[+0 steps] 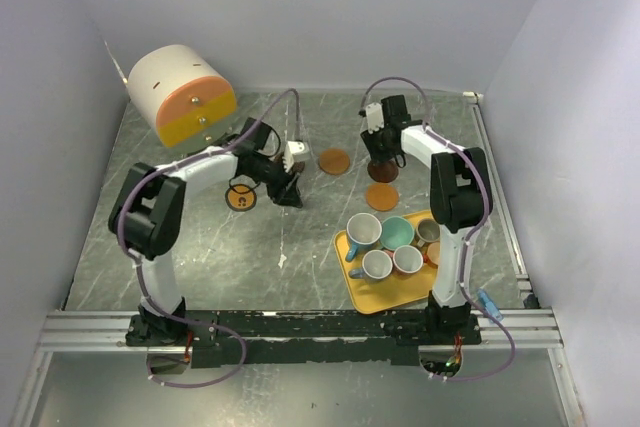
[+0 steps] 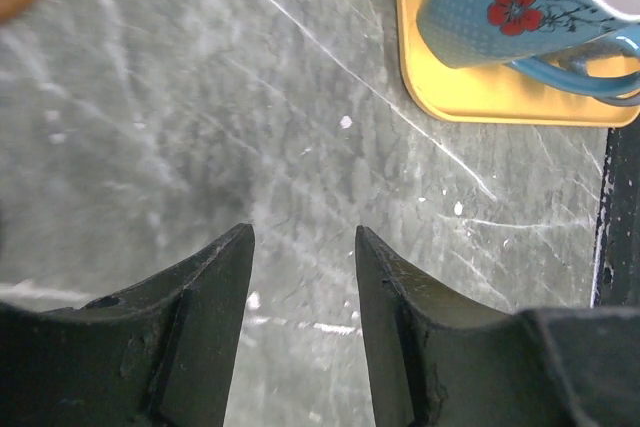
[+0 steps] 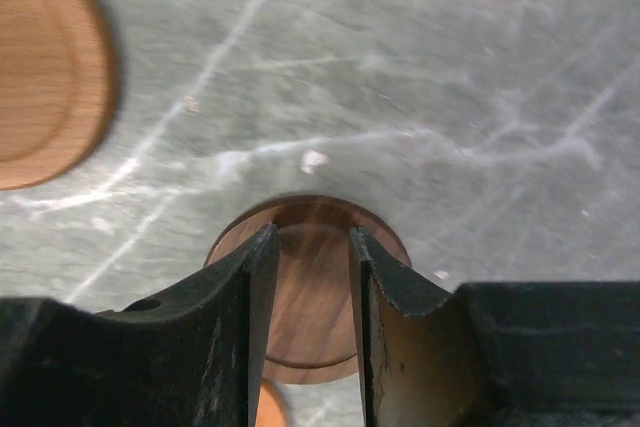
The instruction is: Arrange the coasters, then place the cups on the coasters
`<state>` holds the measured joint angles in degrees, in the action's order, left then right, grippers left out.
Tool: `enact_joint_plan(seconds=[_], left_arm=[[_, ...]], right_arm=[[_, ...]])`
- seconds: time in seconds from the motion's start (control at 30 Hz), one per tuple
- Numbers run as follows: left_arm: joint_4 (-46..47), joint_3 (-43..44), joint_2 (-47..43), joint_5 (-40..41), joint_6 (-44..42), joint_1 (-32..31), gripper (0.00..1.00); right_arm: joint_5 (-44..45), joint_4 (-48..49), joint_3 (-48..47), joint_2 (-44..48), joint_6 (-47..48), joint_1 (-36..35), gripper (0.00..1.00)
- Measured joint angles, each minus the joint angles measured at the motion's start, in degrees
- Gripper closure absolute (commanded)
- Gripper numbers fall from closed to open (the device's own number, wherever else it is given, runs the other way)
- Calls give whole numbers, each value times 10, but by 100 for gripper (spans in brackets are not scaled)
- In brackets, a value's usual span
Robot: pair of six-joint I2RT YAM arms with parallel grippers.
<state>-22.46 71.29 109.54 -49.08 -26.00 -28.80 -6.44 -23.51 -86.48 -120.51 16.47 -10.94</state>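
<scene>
Lying flat on the table (image 3: 450,67), the dark brown coaster (image 3: 310,292) sits low in the right wrist view beneath the right gripper (image 3: 306,237), whose jaws stand parted over it, clamping nothing. An orange coaster (image 3: 40,67) lies upper left. The left gripper (image 2: 303,237) hangs released above the table; cups (image 1: 397,233) crowd the yellow tray (image 1: 368,297), lower right overhead.

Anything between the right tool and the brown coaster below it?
Nothing visible. The right tool is directly over the brown coaster, jaws parted; an orange coaster lies apart, off to the side.
</scene>
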Motion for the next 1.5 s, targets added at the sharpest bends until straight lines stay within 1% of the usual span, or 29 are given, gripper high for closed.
enact_joint_plan(seconds=[0.13,0.3,0.53,0.97,1.13,1.27,1.5], left_arm=[[-17,0,-55,2,-10,35,43],[-25,0,-95,10,-12,62,42],[-24,-8,-115,15,-3,92,42],[-24,-28,-127,27,8,112,42],[-15,-42,-143,32,20,135,42],[-12,-56,-172,32,25,172,40],[-35,-46,-188,-11,18,268,39]], right_arm=[[-21,-2,-1,-1,2,-26,65],[-42,-7,-1,-1,4,-61,66],[-61,-3,16,8,5,-104,67],[-84,3,80,51,18,-161,67],[-111,8,83,52,19,-203,67],[-127,11,82,50,16,-245,67],[-153,16,45,22,6,-301,67]])
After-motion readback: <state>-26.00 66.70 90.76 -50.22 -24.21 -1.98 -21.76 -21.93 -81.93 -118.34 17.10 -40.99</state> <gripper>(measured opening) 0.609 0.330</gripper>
